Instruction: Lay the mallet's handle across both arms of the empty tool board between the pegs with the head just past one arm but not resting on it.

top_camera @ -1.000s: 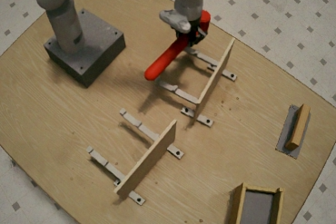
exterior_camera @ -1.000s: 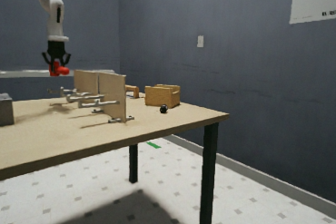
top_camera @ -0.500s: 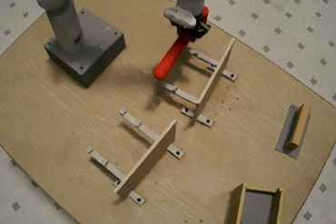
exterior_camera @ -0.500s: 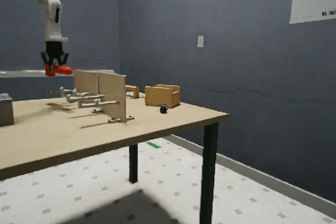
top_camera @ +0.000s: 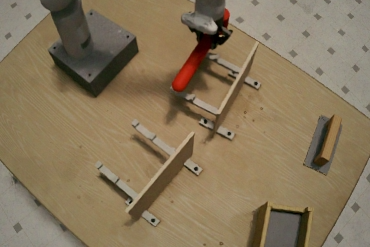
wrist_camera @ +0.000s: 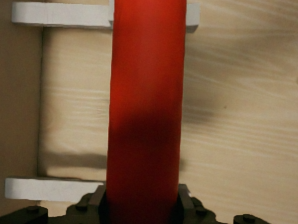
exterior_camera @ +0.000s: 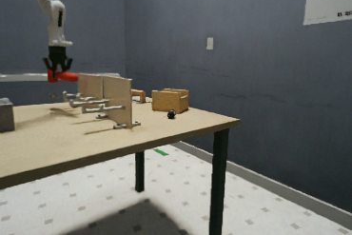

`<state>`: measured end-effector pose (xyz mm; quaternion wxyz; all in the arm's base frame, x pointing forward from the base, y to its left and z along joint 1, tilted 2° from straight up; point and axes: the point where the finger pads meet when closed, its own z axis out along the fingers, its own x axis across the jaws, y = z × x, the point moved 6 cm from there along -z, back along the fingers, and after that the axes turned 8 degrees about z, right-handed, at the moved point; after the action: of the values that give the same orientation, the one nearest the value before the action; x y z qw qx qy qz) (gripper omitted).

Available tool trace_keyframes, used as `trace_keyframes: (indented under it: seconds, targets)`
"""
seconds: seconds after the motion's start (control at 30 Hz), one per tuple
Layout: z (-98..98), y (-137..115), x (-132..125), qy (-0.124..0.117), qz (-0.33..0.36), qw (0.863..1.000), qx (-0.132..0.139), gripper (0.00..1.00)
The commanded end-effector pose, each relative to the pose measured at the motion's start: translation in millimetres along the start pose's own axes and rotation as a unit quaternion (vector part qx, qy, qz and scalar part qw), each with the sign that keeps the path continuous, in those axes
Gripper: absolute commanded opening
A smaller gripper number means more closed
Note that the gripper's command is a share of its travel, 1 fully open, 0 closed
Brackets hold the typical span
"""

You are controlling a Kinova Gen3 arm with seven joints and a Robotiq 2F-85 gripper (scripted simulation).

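My gripper [top_camera: 210, 36] [exterior_camera: 57, 67] is shut on the red mallet [top_camera: 192, 66] [exterior_camera: 63, 76] [wrist_camera: 145, 100], gripping its handle near the head. The mallet hangs level just above the far tool board [top_camera: 241, 80] [exterior_camera: 90, 85]. Its handle runs across over both grey arms, the far arm [top_camera: 227, 63] [wrist_camera: 60, 14] and the near arm [top_camera: 206, 104] [wrist_camera: 50, 189]. In the wrist view the handle fills the middle and crosses both arms. I cannot tell whether it touches them. The head is mostly hidden behind the gripper.
A second tool board [top_camera: 162, 174] [exterior_camera: 118, 94] with two grey arms stands nearer the front. The grey robot base block [top_camera: 97, 54] is at the left. A wooden block on a grey pad [top_camera: 328, 139], a wooden box [top_camera: 282, 224] [exterior_camera: 169, 99] and a small black ball [exterior_camera: 171, 113] are at the right.
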<state>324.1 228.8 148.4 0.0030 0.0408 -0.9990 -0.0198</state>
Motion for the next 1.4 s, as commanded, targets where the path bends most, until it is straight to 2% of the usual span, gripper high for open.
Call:
trace_keyframes:
  seconds: [0.0,0.2,0.27,0.4,0.83,1.1,1.37]
  targets:
    - [21.3,-3.9,2.4,0.005,0.002,1.0,0.005,0.1]
    - [55.1,-4.2,2.8,0.006,0.002,1.0,0.005,0.1]
    - [55.1,-4.2,2.8,0.006,0.002,1.0,0.005,0.1]
    - [67.4,-4.6,3.4,0.006,0.002,1.0,0.005,0.1]
    - [74.1,-4.4,3.1,0.006,0.002,1.0,0.005,0.1]
    - [85.1,-3.8,2.4,0.006,0.002,1.0,0.004,0.1]
    - [86.2,-3.7,2.3,0.006,0.002,1.0,0.004,0.1]
